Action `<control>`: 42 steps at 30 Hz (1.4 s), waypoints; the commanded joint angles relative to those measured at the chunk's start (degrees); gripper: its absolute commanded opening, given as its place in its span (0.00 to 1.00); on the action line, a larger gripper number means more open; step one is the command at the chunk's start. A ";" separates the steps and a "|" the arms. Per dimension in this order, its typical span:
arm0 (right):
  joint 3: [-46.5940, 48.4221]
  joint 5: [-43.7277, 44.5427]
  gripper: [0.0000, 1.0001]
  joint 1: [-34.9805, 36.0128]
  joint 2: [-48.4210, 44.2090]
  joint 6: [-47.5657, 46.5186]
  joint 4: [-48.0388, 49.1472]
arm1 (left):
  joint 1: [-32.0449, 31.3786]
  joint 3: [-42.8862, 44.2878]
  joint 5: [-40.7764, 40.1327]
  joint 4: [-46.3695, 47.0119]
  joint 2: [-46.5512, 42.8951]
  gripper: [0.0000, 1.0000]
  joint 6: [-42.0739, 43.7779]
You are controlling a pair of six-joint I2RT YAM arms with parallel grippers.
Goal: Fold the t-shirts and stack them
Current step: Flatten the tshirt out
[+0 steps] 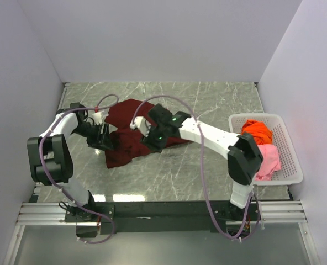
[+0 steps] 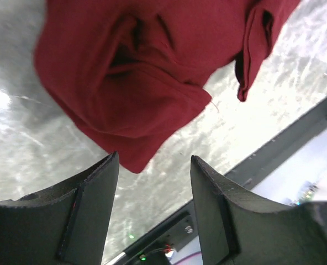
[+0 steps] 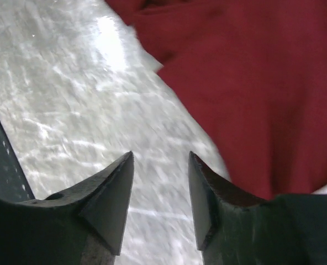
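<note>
Shirt (image 1: 125,152), maroon, crumpled on desk (image 1: 207,105), left tool (image 2: 154,158) parted, empty, just short of its edge, right tool (image 3: 161,154) parted, empty, beside it

We lose middle of maroon t-shirt (image 1: 127,153) under left tool (image 1: 107,142) and right tool (image 1: 150,142) from above. Both wrist views crop it at frame edges; right wrist view smeared, folds unreadable. Pink t-shirt's left edge behind right arm (image 1: 244,157) elbow.

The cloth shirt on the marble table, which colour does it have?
Plain dark maroon-red, no pattern; the soft cloth t-shirt shows best in the left wrist view.
</note>
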 commanded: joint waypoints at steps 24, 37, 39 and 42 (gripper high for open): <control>7.92 18.49 0.53 8.22 19.41 17.74 14.74 | 0.03 0.03 4.30 2.00 1.90 0.59 -5.00; 5.63 17.71 0.00 3.12 12.03 11.59 9.38 | 0.03 2.14 1.14 3.14 4.01 0.51 -5.35; 5.55 17.01 0.00 1.28 11.06 10.45 8.76 | 0.03 3.01 0.09 3.93 4.79 0.44 -5.62; 4.94 15.43 0.00 -1.62 9.39 9.39 8.23 | 0.03 4.77 -0.62 4.90 6.11 0.38 -6.58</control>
